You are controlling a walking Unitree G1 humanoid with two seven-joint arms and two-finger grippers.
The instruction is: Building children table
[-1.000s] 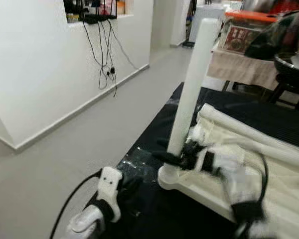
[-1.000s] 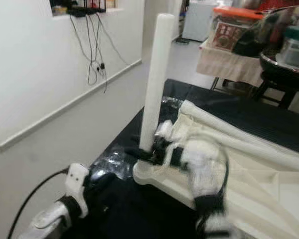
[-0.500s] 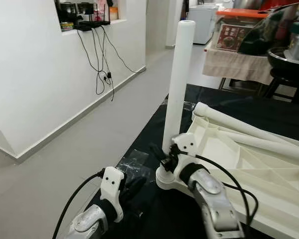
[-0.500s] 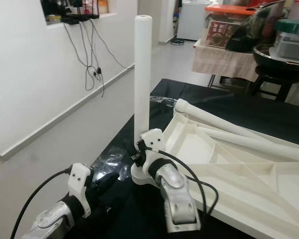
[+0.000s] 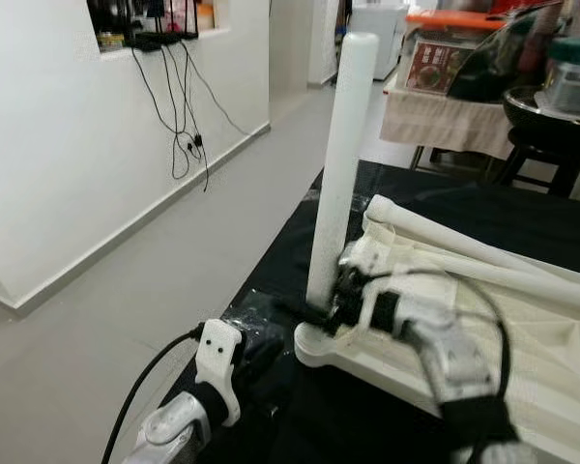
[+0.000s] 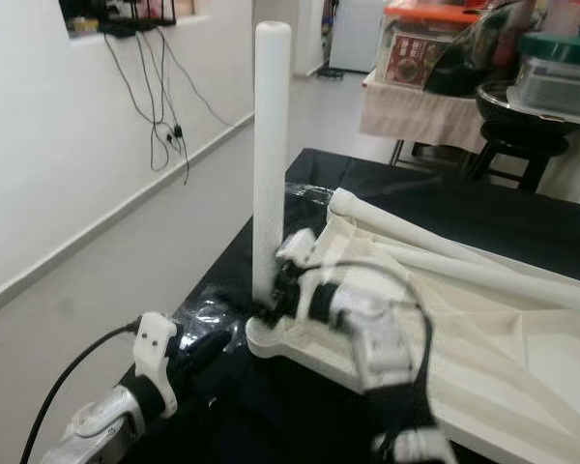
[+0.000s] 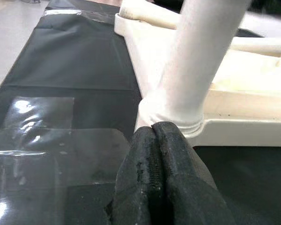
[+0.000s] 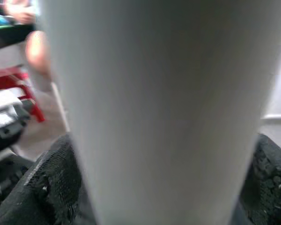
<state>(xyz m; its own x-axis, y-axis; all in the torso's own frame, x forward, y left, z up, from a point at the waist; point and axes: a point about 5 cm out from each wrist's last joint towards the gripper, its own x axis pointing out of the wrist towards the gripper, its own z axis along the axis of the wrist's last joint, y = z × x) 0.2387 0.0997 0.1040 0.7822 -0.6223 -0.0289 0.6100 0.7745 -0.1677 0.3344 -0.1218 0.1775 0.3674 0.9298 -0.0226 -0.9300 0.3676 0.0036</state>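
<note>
The white table leg point(image 8: 164, 108) looms close and blurred. The right pincer point(image 8: 161, 187) clamps it, one black finger at each side.

There are three white table legs: one leg point(image 5: 336, 164) stands upright in a corner socket of the single white tabletop point(image 5: 522, 358), and two more legs point(image 5: 483, 253) lie across the upturned top. One black mat point(image 5: 300, 242) lies under it on the work table. Two pincers show, the left pincer point(image 7: 158, 136) and the right pincer point(image 5: 327, 309), each with two black fingers.
</note>
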